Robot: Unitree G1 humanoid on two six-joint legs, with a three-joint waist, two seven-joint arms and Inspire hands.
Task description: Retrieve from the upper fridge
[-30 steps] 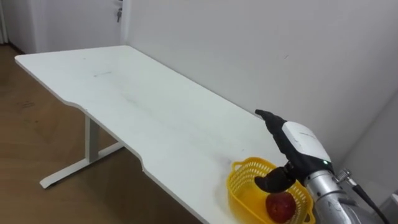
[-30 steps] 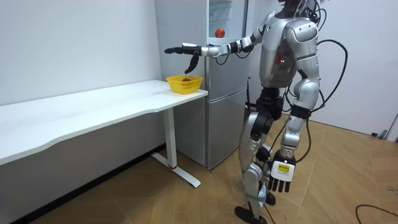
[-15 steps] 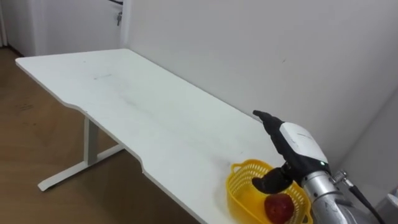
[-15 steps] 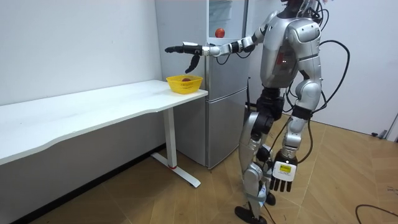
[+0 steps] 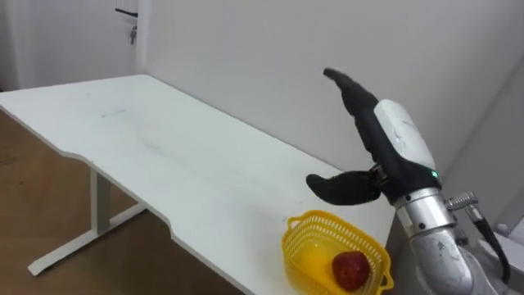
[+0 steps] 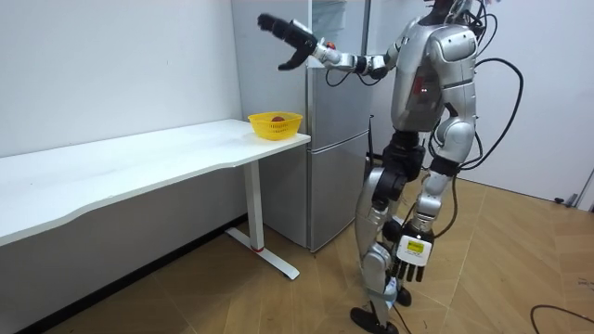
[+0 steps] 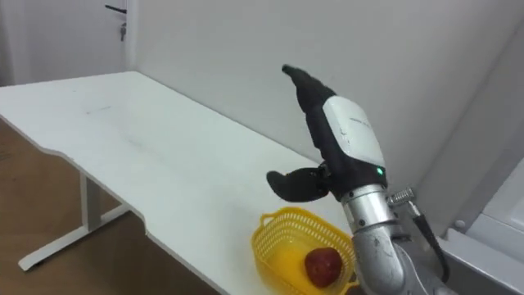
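A red apple (image 5: 350, 269) lies in a yellow basket (image 5: 315, 225) at the near end of the white table (image 5: 164, 147), beside the grey fridge (image 6: 339, 139). My right hand (image 5: 385, 139) is raised well above the basket, open, fingers straight and thumb spread, holding nothing. In the room view the same hand (image 6: 283, 32) reaches up and out to the room view's left, high over the basket (image 6: 276, 125). I stand on the floor by the fridge. My left hand (image 6: 409, 262) hangs by my leg with its fingers relaxed.
The long tabletop runs away to the left along a white wall. A white door (image 5: 49, 37) stands at the far left. The fridge's open upper compartment (image 6: 336, 28) is just behind my raised arm. Wooden floor lies under and before the table.
My right hand has lifted from just over the basket to high above it. The apple stays in the basket. The head view has shifted slightly.
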